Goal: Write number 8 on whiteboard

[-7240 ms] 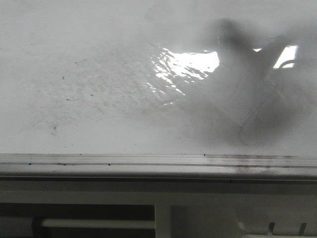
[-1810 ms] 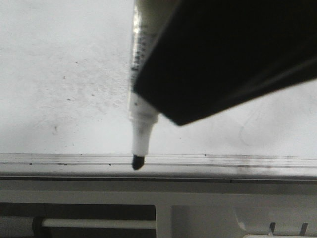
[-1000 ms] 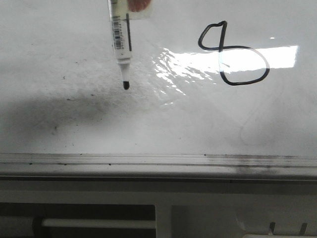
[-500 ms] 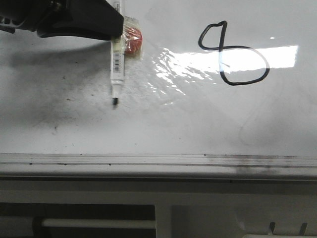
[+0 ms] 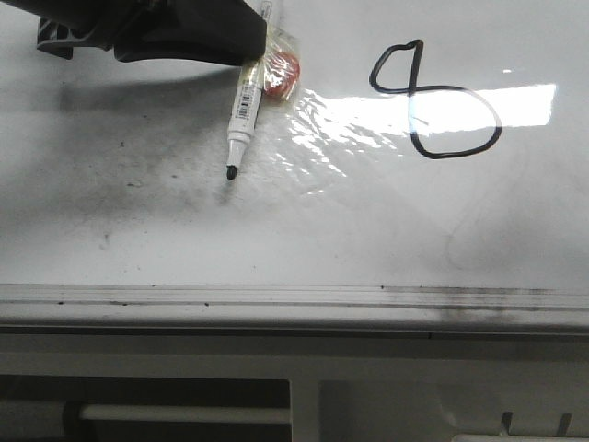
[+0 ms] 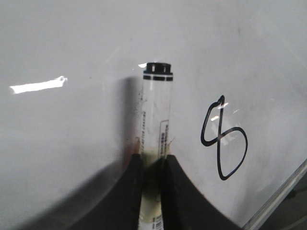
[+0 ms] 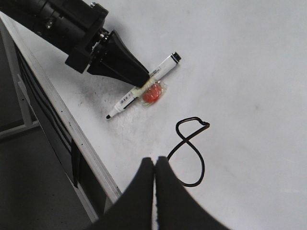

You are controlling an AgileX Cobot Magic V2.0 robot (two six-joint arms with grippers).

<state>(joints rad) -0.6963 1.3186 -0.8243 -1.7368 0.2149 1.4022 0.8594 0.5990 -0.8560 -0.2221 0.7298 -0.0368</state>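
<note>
On the whiteboard [image 5: 138, 239], the number 8 [image 5: 434, 99], left fingers [image 6: 151, 167] around marker [image 5: 247, 110]

My left gripper [image 6: 152, 165] clamps something slim between its fingers; my right gripper [image 7: 154, 167] hangs with fingertips pressed together.

In the front view the left pincer [image 5: 241, 41] runs off the frame's top edge, as does the marker [image 5: 245, 109] barrel's upper end. In the left wrist view the marker's tip falls below the bottom edge. The barcode print is too small to read. The red thing [image 7: 152, 93] taped beside it is unclear.
</note>
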